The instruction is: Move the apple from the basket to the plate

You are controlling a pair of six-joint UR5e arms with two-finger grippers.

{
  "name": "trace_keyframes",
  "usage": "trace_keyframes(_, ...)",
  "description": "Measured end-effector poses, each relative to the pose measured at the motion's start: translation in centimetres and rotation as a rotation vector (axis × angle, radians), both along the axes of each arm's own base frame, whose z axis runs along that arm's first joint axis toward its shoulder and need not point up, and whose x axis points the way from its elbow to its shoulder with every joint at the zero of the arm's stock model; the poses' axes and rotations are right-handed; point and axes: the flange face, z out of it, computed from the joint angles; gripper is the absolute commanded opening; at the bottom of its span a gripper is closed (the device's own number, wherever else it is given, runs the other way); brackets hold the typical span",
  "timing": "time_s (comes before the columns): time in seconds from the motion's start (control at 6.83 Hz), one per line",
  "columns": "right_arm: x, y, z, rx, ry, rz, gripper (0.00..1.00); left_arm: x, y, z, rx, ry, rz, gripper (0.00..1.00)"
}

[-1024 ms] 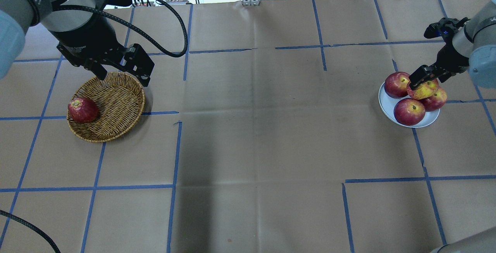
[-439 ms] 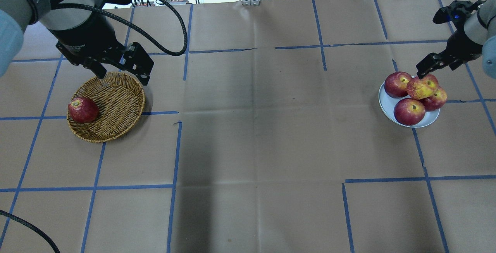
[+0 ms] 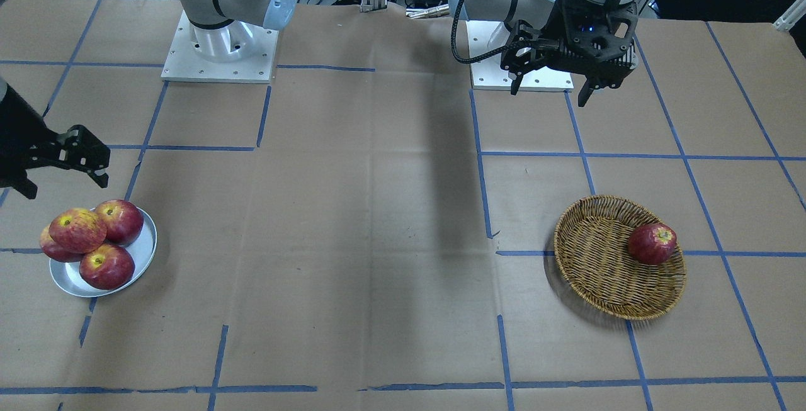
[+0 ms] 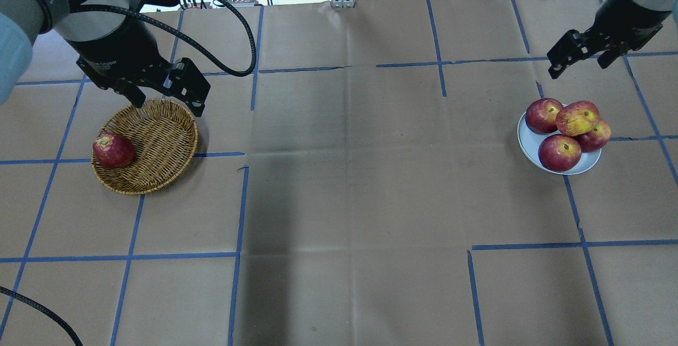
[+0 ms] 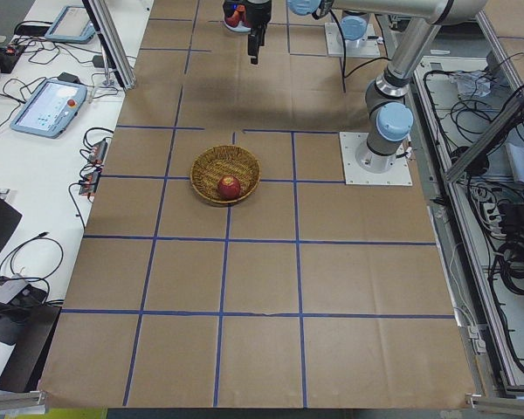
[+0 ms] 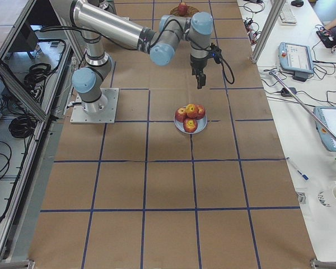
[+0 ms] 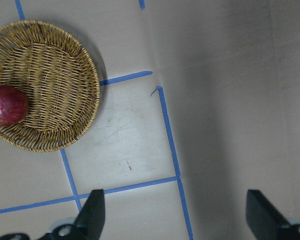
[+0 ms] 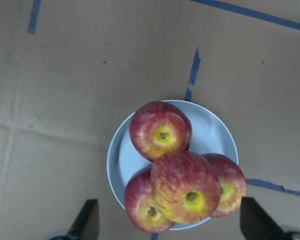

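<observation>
Just below my right gripper (image 8: 171, 222), whose fingers (image 8: 87, 222) stand wide apart and hold nothing, lies the apple (image 8: 187, 187). It sits on top of the heap on the plate (image 8: 210, 131), its yellow stem hollow turned up. It rests on three darker apples (image 8: 160, 131) that crowd the plate beneath it. My fingers hang above the heap and touch none of the fruit. From overhead the gripper shows clear of the plate's rim, with bare paper between. The plate stands on the table (image 4: 344, 176) on my right side, set across a blue tape line (image 4: 574, 213).

Far across the table, on my left side, my left gripper (image 4: 168, 108) is likewise spread wide and empty. It hovers above the table by the basket (image 4: 159, 139). In its wrist view the basket lies off to one side, not between the fingers. One dark apple (image 4: 113, 150) lies in the basket, against the wall on the side away from the plate. Basket and plate are well apart, with brown paper crossed by tape between them.
</observation>
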Motion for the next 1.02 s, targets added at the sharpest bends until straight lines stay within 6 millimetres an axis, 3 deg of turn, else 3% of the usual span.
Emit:
trace_keyframes(0.15, 4.2, 1.1, 2.5, 0.041, -0.006, -0.058, 1.0, 0.0, 0.0, 0.0, 0.0, 0.001, 0.0, 0.99)
trace_keyframes(0.44, 11.4, 5.4, 5.4, 0.079, 0.0, -0.131, 1.0, 0.0, 0.1, 0.0, 0.002, 0.001, 0.0, 0.99)
trace_keyframes(0.59, 13.2, 7.6, 5.0, 0.097, 0.005, -0.146, 1.0, 0.0, 0.1, 0.1, 0.003, 0.001, 0.0, 0.99)
trace_keyframes(0.73, 13.9, 9.0, 4.4, 0.097, 0.014, -0.151, 1.0, 0.0, 0.1, 0.1, 0.003, 0.001, 0.0, 0.99)
trace_keyframes(1.02, 14.0, 10.0, 4.3, 0.058, 0.034, -0.165, 1.0, 0.0, 0.2, 0.1, 0.002, 0.001, 0.0, 0.99)
